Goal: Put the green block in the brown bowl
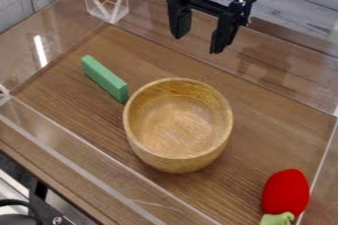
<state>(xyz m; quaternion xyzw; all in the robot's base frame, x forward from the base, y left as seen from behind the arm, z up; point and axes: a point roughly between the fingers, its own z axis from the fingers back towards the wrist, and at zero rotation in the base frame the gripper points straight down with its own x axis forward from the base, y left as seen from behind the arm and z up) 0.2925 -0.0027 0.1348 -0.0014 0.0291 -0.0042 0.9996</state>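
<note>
**Hovering open above the table, block untouched**

My arm comes in from the top edge of the view, and my wrist points my gripper point(201, 32) straight down at the table point(284, 106). I hang above the far part of the wooden surface, behind the bowl point(179, 123) and a little to its right as the camera sees it. My black fingers point(176, 17) stand well apart, spread wide, with bare air between them. I hold nothing and I touch nothing; the tips are clear of the tabletop and of every object on it.

The block point(105, 78) lies flat on the table to the left of the bowl, just beside its rim, set on a slant with one end nearer the far left and the other end nearer the bowl. It is well apart from my gripper, down and to the left of it in the view.

The bowl sits upright near the middle of the table, with nothing inside it.

A red toy point(286, 193) with a green tip rests at the near right corner, well away from both the bowl and me. Clear plastic walls point(40, 51) edge the table, and a small clear bracket point(107, 5) stands at the far left.
</note>
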